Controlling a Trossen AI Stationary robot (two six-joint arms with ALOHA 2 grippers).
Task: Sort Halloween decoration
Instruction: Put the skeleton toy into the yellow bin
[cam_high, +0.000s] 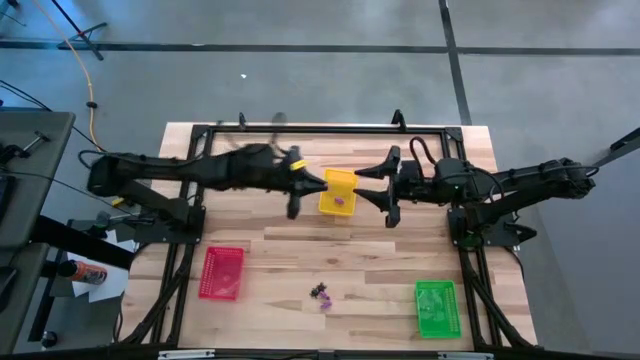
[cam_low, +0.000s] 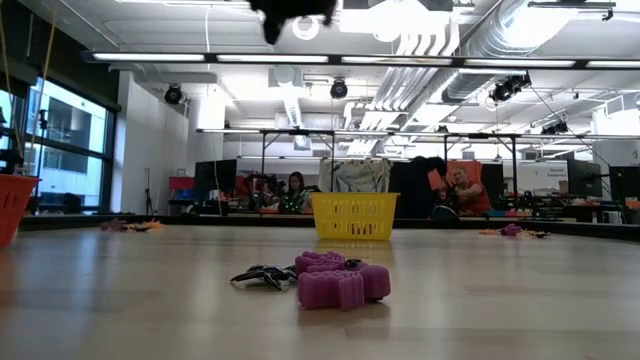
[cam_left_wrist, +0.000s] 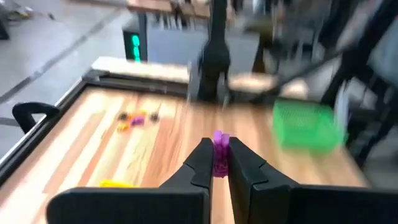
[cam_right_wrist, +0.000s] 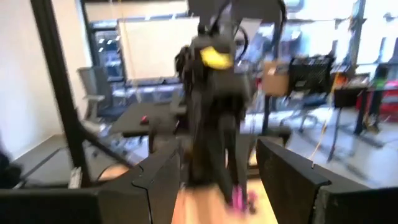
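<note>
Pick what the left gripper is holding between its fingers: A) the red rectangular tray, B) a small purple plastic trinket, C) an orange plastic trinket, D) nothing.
B: in the left wrist view the left gripper is shut on a small purple plastic trinket that sticks up between its dark fingers.

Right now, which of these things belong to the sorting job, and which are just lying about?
Part of the job:
- purple trinket pinched in the left fingers
- trinket pile
- yellow tray, red tray, green tray

Just lying about:
- orange-capped bottle beside the table
- yellow cable
</note>
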